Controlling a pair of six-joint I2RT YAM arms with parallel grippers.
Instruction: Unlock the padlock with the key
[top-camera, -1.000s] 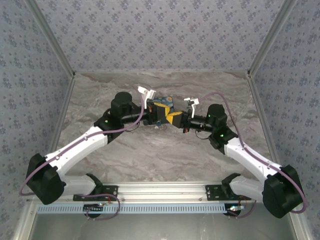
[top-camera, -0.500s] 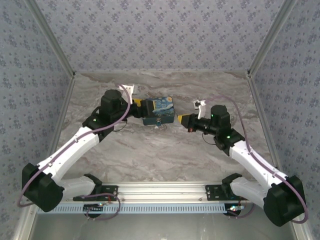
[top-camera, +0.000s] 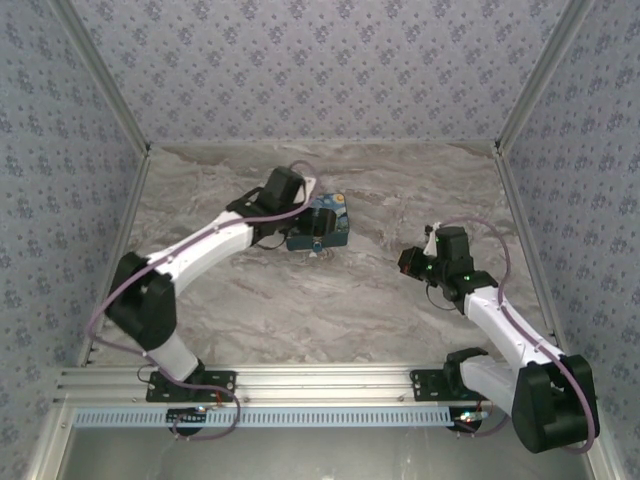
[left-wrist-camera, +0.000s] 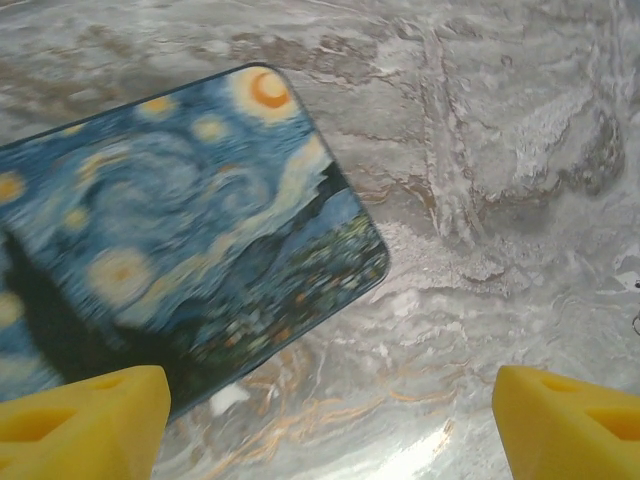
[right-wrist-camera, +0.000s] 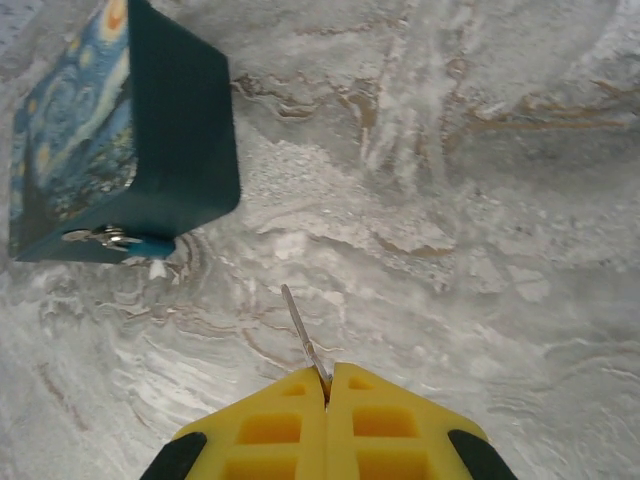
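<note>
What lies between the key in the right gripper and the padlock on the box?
Nothing but bare marble table. The right wrist view shows the key, pinched in the right gripper, apart from the padlock on the box.

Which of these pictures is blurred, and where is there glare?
Left wrist view: the starry-night box is smeared by blur, and glare whitens the marble table near the bottom edge. Right wrist view: sharp, the key crisp in the right end effector. Top external view: even light, no glare.
</note>
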